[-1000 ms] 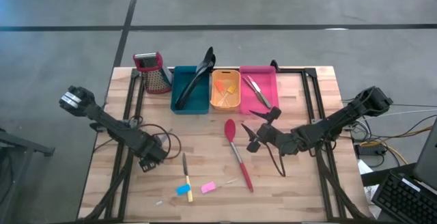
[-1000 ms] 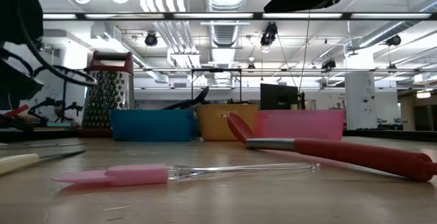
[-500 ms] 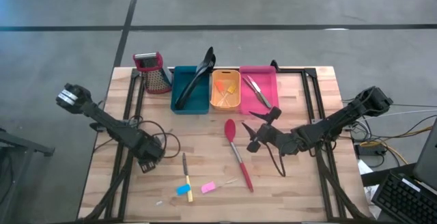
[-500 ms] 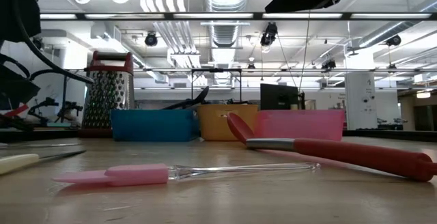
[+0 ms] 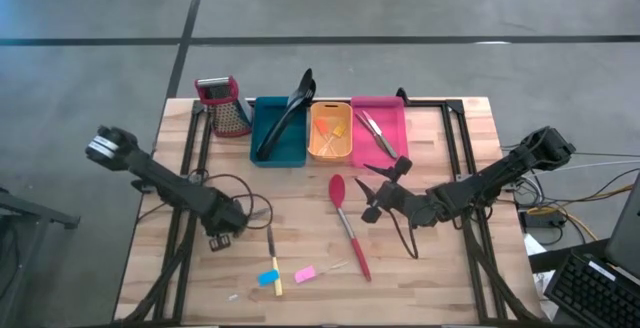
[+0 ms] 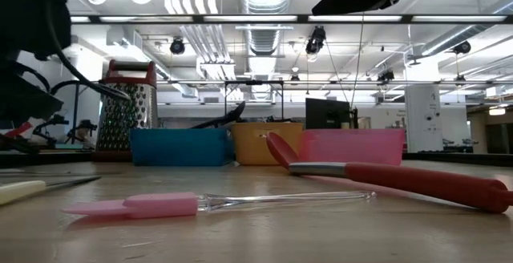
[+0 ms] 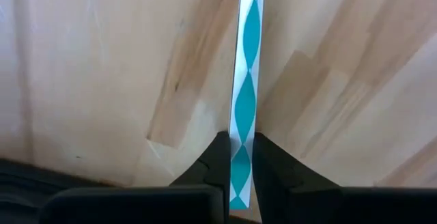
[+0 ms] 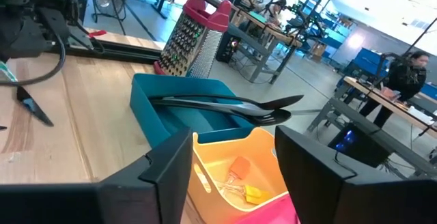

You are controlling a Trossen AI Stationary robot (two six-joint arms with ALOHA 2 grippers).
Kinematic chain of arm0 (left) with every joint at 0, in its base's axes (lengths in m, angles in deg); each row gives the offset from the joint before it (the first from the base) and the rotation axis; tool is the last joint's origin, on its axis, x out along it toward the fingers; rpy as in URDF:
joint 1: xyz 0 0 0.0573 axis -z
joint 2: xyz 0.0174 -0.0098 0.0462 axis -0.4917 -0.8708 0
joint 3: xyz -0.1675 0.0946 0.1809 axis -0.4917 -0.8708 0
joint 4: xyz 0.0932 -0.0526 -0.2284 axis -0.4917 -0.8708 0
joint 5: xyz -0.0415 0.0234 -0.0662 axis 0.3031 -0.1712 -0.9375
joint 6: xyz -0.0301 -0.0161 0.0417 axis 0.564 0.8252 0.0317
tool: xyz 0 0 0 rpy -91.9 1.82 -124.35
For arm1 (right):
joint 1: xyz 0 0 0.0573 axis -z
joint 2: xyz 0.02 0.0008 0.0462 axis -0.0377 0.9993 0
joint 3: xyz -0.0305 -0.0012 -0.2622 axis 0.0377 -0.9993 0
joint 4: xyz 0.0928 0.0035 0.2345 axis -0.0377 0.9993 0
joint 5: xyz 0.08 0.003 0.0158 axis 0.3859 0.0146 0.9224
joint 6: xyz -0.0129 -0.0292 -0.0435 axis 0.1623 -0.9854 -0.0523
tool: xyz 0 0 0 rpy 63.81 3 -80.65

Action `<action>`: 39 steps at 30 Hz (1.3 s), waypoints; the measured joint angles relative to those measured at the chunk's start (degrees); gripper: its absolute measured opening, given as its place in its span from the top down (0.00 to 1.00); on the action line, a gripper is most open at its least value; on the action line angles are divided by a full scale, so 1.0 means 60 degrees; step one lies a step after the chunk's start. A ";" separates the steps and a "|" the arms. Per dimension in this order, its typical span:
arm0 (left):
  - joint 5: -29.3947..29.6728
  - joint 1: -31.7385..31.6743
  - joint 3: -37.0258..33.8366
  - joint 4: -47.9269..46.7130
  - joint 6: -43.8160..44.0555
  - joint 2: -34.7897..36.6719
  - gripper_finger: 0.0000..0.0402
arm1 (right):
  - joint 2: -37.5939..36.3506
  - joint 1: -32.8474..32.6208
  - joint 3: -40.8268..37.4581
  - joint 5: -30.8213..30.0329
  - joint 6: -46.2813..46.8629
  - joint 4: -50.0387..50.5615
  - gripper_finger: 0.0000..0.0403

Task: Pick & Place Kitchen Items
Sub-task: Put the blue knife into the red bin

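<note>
From above, the left gripper [image 5: 222, 238] hangs low over the desk [image 5: 440, 278] beside a yellow-handled knife [image 5: 272, 258]; the red spoon [image 5: 348, 226] lies mid-desk. The right gripper [image 5: 372, 194], fingers spread, hovers near it. Left wrist view: fingers [image 7: 217, 157] pinch a teal-patterned handle [image 7: 244, 94].

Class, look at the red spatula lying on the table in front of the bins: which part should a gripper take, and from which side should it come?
Grip the red spatula on its long straight handle, about midway, coming from above with the fingers across it. It lies flat on the table, head toward the orange bin, with bare wood either side. The right gripper is nearest.
</note>
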 joint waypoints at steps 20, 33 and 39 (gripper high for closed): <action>0.7303 -0.1364 0.3652 -0.0188 -0.4378 -0.0003 0.91 | 0.0000 0.0000 0.0000 -0.0002 -0.0031 0.0066 0.58; 0.8599 -0.2290 0.3721 0.7716 -0.8168 -0.0046 0.91 | 0.0000 0.0000 0.0000 0.0104 0.0007 0.0062 0.66; 0.5058 -0.2991 0.3616 0.9937 -0.9357 -0.0050 0.91 | 0.0000 0.0018 0.0007 0.0382 -0.0140 -0.0327 0.70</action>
